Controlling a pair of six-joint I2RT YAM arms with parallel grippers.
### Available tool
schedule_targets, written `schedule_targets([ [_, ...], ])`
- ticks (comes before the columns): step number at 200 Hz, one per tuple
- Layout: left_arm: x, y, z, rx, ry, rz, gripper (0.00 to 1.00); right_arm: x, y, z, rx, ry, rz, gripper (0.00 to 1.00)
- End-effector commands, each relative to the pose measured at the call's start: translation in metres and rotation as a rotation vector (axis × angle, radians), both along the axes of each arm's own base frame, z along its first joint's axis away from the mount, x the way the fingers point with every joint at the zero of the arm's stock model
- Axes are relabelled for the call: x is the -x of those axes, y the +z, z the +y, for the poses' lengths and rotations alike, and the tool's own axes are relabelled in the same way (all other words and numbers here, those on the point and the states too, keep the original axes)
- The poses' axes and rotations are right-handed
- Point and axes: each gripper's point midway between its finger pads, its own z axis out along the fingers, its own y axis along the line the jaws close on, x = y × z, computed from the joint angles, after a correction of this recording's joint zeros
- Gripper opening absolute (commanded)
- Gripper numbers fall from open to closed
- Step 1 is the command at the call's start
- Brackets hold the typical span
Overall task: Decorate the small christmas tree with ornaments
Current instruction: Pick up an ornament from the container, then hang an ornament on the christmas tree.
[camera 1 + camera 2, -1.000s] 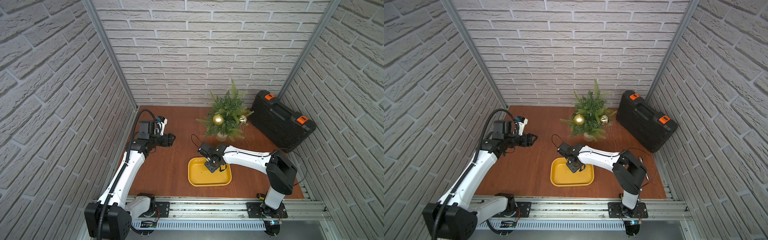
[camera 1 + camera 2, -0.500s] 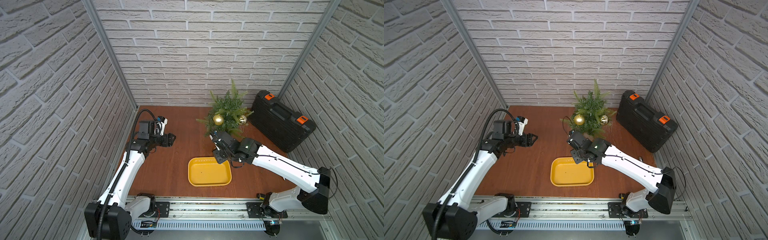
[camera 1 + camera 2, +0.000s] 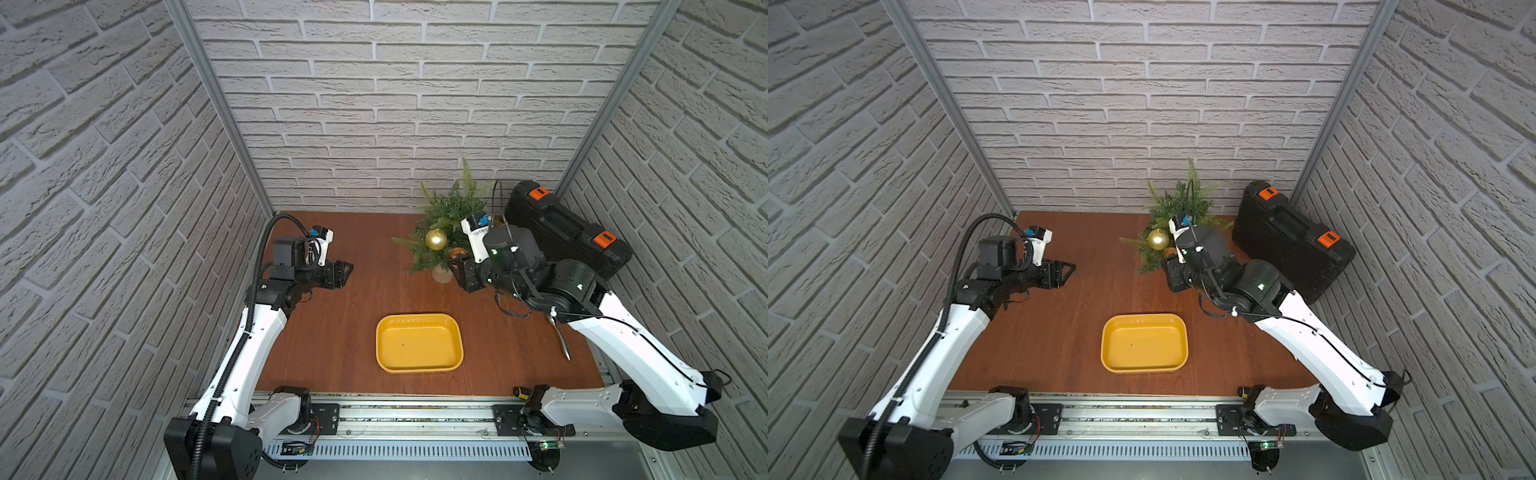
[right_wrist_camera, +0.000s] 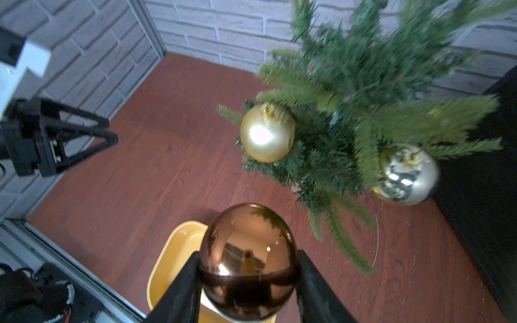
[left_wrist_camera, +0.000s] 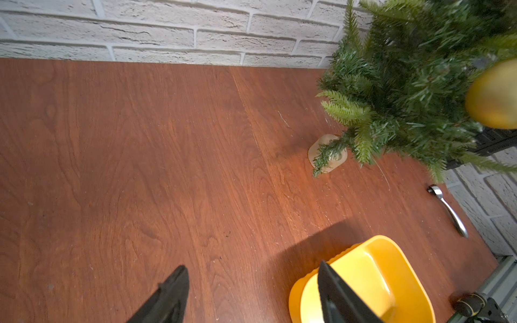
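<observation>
Brown tabletop (image 4: pixel 167 153): low in frame, right gripper (image 4: pixel 248 258) clamps the slick, likely fragile amber ball (image 4: pixel 247 246) mid-girth; left gripper (image 5: pixel 251 265) gapes empty.

My right claw (image 4: pixel 248 258) pinches the brown ball (image 4: pixel 247 237) between both fingers, while my left claw (image 5: pixel 251 265) hovers with fingers apart.

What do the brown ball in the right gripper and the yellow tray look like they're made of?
Brown ball: glass or coated plastic, can't tell which; glossy mirror finish, with sharp reflections. Tray: probably plastic; smooth uniform yellow, soft sheen, rounded moulded corners.
</observation>
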Motion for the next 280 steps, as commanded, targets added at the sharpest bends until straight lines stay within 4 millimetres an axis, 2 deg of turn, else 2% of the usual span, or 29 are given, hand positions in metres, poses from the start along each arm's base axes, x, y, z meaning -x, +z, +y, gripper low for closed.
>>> schedule_targets([
  [1,-0.007,0.011,0.0,0.002,-0.008,-0.084,0.73,-0.006,0.023,-0.012,-0.026,-0.022,-0.045,0.36],
  [30,-0.006,-0.004,0.003,-0.011,0.007,-0.058,0.73,-0.015,0.044,-0.018,-0.054,-0.037,-0.08,0.36],
  [71,-0.002,-0.006,0.002,0.007,0.011,-0.067,0.72,-0.029,0.058,-0.02,-0.079,-0.046,-0.105,0.37],
  [116,-0.001,-0.007,0.006,-0.01,0.025,-0.065,0.72,-0.046,0.062,-0.006,-0.109,-0.007,-0.09,0.36],
  [179,-0.003,-0.009,0.01,-0.024,0.035,-0.058,0.73,-0.063,0.065,0.001,-0.139,0.007,-0.087,0.36],
  [220,-0.004,-0.01,0.012,-0.023,0.04,-0.056,0.73,-0.066,0.075,-0.019,-0.099,-0.061,-0.122,0.36],
  [280,-0.005,-0.012,0.013,-0.019,0.041,-0.046,0.73,-0.058,0.086,-0.05,-0.074,-0.129,-0.145,0.36],
])
